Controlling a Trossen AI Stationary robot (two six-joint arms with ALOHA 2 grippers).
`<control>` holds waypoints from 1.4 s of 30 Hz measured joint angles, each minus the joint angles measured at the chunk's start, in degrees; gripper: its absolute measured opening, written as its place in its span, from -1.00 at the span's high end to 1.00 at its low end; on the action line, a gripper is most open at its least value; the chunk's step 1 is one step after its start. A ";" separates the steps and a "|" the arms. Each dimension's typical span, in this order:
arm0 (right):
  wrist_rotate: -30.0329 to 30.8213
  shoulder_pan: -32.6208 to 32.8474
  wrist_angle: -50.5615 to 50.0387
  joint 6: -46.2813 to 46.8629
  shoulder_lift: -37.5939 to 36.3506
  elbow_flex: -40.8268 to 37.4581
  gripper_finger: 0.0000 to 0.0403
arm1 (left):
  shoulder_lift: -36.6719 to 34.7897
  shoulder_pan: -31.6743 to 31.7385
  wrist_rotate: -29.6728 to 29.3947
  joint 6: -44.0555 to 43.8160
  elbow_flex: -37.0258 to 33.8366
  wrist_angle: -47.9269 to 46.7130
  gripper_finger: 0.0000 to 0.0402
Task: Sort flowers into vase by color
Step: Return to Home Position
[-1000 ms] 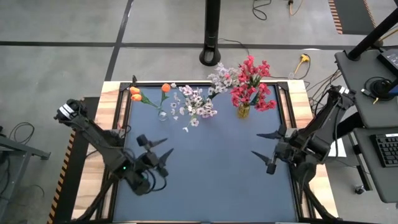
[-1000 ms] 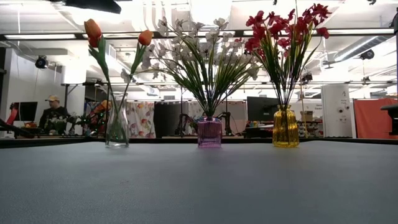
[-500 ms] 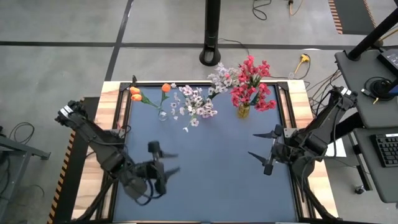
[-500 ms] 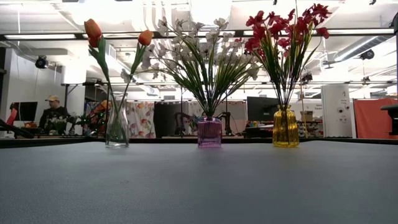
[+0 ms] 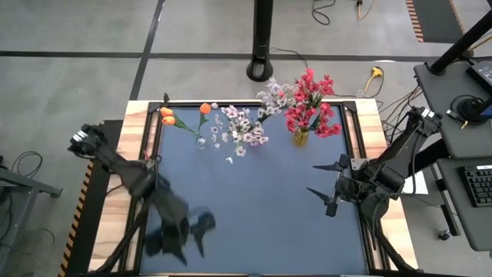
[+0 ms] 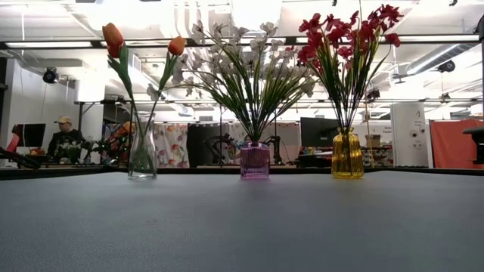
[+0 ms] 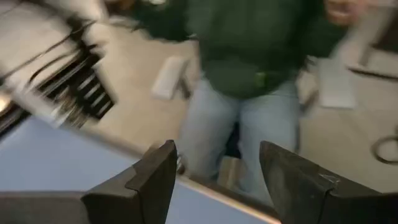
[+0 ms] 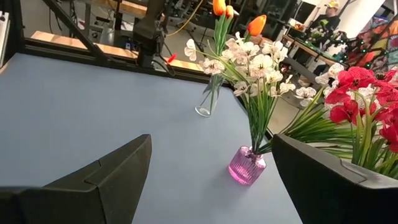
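Desk [image 5: 261, 215]: three vases upright in a row along the far edge, apart from each other.
- Clear vase [image 6: 142, 156] at L end, holds the orange tulips [image 6: 113, 35]; stems lean outward.
- Pink vase [image 6: 255, 161] in the middle, holds the white flowers [image 6: 242, 64]; the sprays fan wide.
- Yellow vase [image 6: 347, 155] at R end, holds the red flowers [image 6: 348, 34].
- White and red sprays overlap in the low view; can't tell if they touch.
- No loose stems seen on the desk.

Left gripper [image 5: 196, 231]: over the near-L part of the desk, close to the front edge, well apart from the vases. Wrist cam: both fingers [image 7: 155, 180] part open, released, nothing btwn them. It looks past the desk edge at a person in jeans [image 7: 249, 93] w/ a dark green top, standing just beyond.

Right gripper [image 5: 314, 178]: above the R-centre of the desk, near the R edge, pointing inward toward the middle. Fingers [image 8: 106, 174] spread wide, released, holding nothing. Its wrist cam looks across bare desk to the pink and clear vases; red blooms show at the side.

Bkgd, low view: person in a cap [image 6: 64, 136] far back in the room, L of the clear vase.
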 joint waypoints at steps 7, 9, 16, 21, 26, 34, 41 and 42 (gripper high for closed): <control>-2.71 0.00 -1.33 1.12 -0.18 -0.02 -0.61 | -12.79 0.58 0.55 -7.77 -20.79 16.19 -0.06; -3.23 -0.02 -1.39 1.33 -0.37 -0.02 -0.61 | -17.62 -0.96 0.34 -9.11 -28.55 24.28 -0.06; -7.23 -0.07 -1.02 1.57 -2.99 -0.61 -0.61 | -32.34 -3.69 -2.53 -12.20 -46.32 38.70 -0.06; -10.41 -1.10 0.64 1.11 -5.23 -2.24 -0.61 | -40.11 -2.97 -2.50 -15.52 -51.66 39.57 -0.06; -22.09 -4.18 13.97 -8.71 -6.39 -6.14 -0.61 | -46.97 -1.65 -1.00 -15.35 -54.21 35.49 -0.06; -34.54 -10.13 24.50 -17.23 -10.51 -10.65 -0.61 | -54.37 4.35 3.72 -13.14 -55.93 30.73 -0.06; -43.54 -18.18 28.63 -18.51 -15.61 -15.44 -0.61 | -56.55 16.98 16.76 -13.41 -55.93 26.04 -0.06; -44.85 -19.42 29.14 -18.49 -16.33 -16.17 -0.61 | -56.67 19.22 19.50 -13.13 -55.95 25.62 -0.06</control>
